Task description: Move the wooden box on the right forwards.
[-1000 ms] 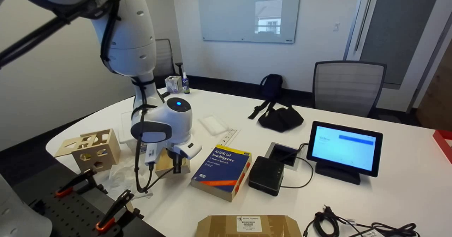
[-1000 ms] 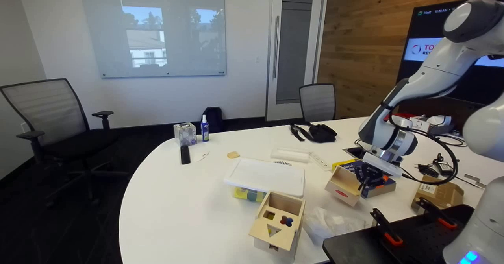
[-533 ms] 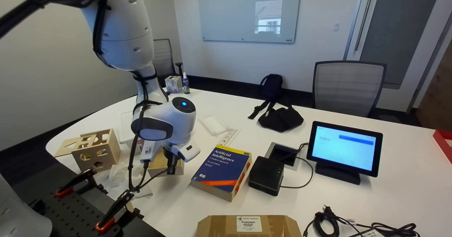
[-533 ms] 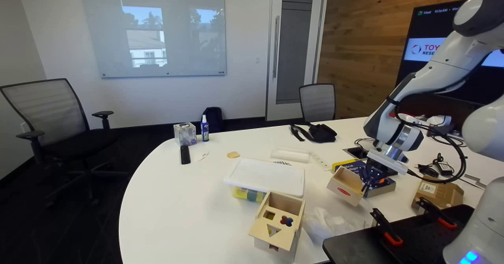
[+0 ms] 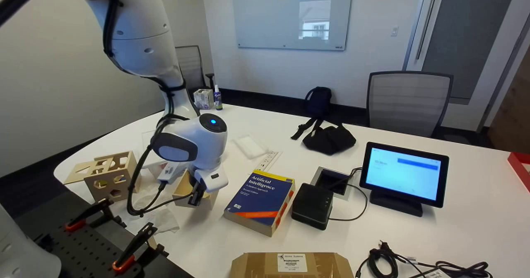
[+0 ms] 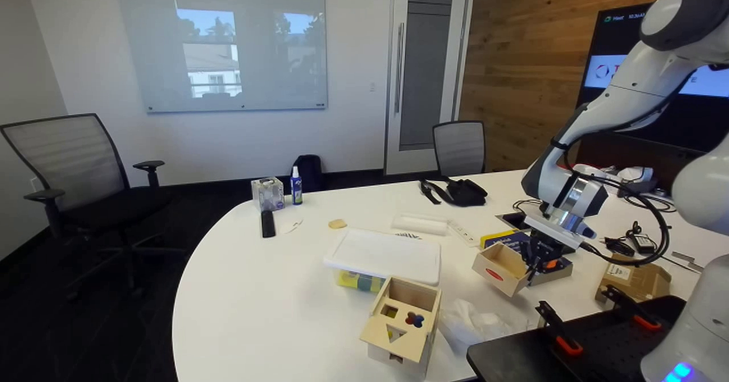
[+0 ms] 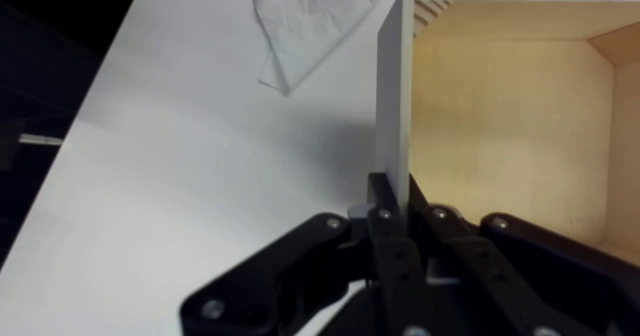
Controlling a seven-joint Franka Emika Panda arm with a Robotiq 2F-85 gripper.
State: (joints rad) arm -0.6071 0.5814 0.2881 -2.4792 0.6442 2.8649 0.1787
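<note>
1 pincer (image 7: 396, 188), jaws tight astride 1 side of the wooden box (image 7: 510, 120).

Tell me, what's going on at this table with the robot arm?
A robot arm is handling a small open wooden box. Its gripper is shut on one wall of the box. The box is beside the blue book and has not been released yet; I can't tell for sure whether it is off the table. The larger wooden cube with cut-out holes stands apart from both.
</note>
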